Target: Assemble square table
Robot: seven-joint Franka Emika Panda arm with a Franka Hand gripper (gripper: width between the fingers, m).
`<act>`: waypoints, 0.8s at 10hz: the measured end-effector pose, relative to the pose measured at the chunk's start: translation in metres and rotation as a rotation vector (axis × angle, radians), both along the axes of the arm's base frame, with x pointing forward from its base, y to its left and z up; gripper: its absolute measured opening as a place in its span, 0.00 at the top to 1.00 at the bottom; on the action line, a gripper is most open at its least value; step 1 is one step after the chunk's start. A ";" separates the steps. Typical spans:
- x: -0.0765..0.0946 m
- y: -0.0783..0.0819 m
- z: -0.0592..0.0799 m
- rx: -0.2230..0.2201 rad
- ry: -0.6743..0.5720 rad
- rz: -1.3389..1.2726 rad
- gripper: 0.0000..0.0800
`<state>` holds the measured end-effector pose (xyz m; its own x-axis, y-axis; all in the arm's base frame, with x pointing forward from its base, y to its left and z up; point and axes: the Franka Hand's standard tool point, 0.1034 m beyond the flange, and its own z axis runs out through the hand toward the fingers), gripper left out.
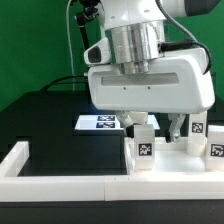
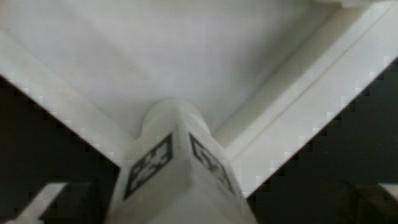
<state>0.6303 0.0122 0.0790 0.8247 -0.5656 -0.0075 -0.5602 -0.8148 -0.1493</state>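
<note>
Table top point(image 2: 107, 70): we see it right under the leg, rim slanting across
Leg point(image 2: 178, 160): stands up tall in our gripper point(image 1: 143, 122), jaws open around it
Next move: we think we close the jaws on the leg and turn it in its corner hole
Nearby: two legs point(image 1: 196, 133) beside, wall bar point(image 1: 60, 182) in front, marker board point(image 1: 100, 123) behind

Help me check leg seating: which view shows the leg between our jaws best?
The wrist view: the leg fills the frame against the tabletop, tags visible. The exterior view shows its lower end below the gripper.
</note>
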 end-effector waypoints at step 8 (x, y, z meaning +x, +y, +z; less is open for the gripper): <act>0.000 -0.007 -0.006 -0.046 -0.022 0.155 0.62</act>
